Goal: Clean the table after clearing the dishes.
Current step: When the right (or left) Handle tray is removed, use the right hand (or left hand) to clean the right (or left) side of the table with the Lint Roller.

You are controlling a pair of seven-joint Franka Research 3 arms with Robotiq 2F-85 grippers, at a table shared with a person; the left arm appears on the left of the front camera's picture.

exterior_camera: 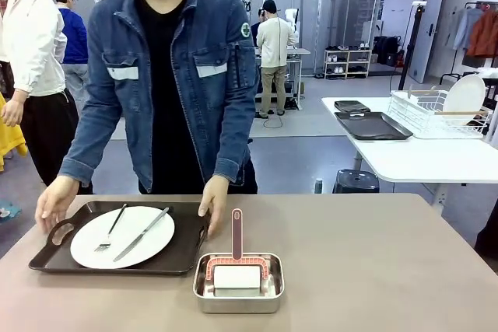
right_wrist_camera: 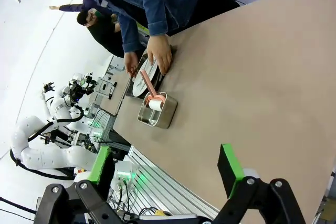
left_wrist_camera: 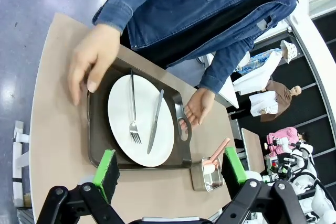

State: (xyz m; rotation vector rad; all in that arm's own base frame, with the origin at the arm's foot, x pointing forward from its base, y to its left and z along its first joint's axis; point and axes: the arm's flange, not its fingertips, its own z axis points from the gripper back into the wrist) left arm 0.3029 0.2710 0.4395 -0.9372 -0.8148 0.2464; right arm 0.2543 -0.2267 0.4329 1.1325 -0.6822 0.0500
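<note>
Beige table (exterior_camera: 389, 270): plate (exterior_camera: 152, 246) on tray (exterior_camera: 187, 248), brush (exterior_camera: 236, 231) in pan (exterior_camera: 237, 302)

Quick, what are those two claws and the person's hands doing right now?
Left gripper: open, empty.
Right gripper: open, empty.
Person's hands: on the tray, one at each end; grip unclear.

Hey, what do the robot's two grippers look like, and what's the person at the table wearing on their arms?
Both the left gripper and the right gripper have black jointed fingers tipped with bright green pads. The person wears a blue denim jacket with long sleeves cuffed at the wrist, and a small round green patch on one upper arm.
</note>
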